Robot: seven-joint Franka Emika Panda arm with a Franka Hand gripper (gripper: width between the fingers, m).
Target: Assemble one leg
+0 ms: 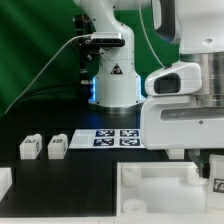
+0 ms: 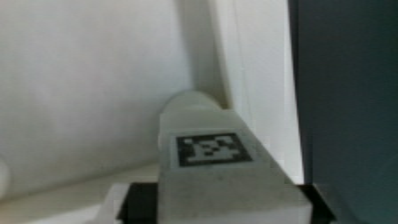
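In the wrist view my gripper (image 2: 222, 205) is shut on a leg (image 2: 210, 140), a white block-shaped peg with a black-and-white tag on its face. Dark finger pads (image 2: 153, 200) press on both of its sides. The leg points down at the large white square piece (image 2: 89, 90), close to its edge beside the black table (image 2: 356, 100). In the exterior view the gripper (image 1: 213, 170) hangs at the right over that piece (image 1: 150, 185), with the held leg's tag (image 1: 217, 185) showing at the frame edge. Two more legs (image 1: 30, 147) (image 1: 57, 146) stand at the left.
The marker board (image 1: 110, 138) lies on the black table behind the square piece. The arm's base (image 1: 112, 85) stands at the back. A white part (image 1: 5, 182) shows at the left edge. A green curtain hangs behind.
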